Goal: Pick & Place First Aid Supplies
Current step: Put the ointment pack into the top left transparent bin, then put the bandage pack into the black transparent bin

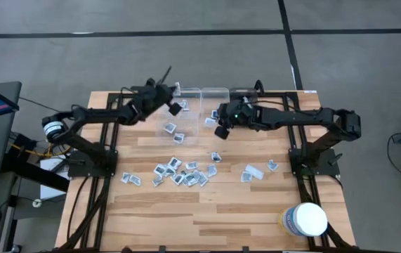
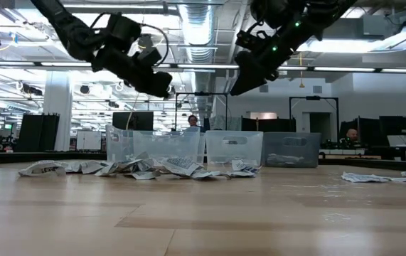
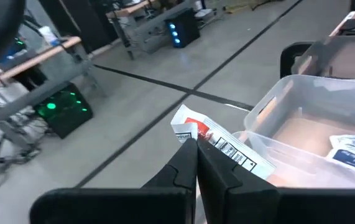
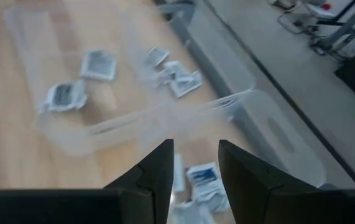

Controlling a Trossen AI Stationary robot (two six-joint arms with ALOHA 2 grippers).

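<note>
The left gripper (image 3: 196, 163) is clamped on a packet (image 3: 217, 144) above the bin (image 3: 301, 134); light, thin and floppy, it seems best pinched at an edge, while the right gripper (image 4: 194, 165) hangs empty, fingers apart

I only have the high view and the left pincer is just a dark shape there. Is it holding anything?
Observer: Yes. The left wrist view shows the left pincer shut on a flat white packet with a red print.
Operator: And the right one?
Observer: The right wrist view shows the right pincer open, with nothing between its fingers, looking down into a clear plastic bin with small packets in it.
Operator: How do they sit in height?
Observer: In the low view, both pincers hang well above the rims of the row of clear plastic bins, touching none of them.
</note>
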